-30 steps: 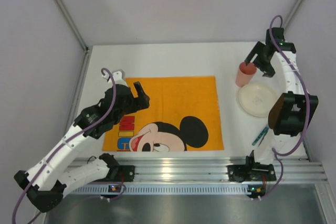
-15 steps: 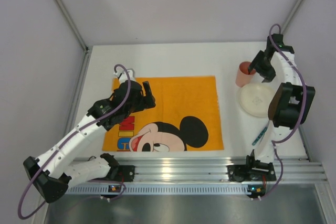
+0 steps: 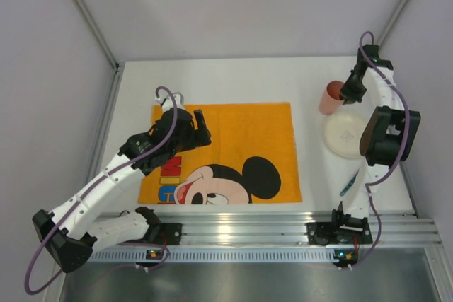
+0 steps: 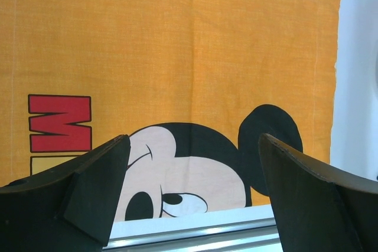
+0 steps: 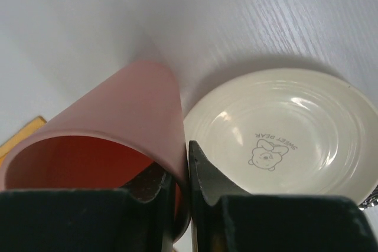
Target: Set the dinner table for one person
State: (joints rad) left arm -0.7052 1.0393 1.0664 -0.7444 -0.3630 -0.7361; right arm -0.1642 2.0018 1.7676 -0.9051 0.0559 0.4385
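Pinching pink cup (image 5: 118,128) by its rim beside plate (image 5: 295,116): right gripper (image 5: 183,166); left gripper (image 4: 192,163) gapes over placemat (image 4: 177,57).

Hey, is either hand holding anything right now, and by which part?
The right hand pinches the cup by its rim, one finger inside, one outside. The left hand is open and holds nothing.

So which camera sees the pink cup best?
The right wrist view. The pink cup fills its left side, its rim pinched by the right gripper, with the orange inside showing. The top view shows it small, beside the plate and partly behind the gripper. The left wrist view shows the placemat, no cup.
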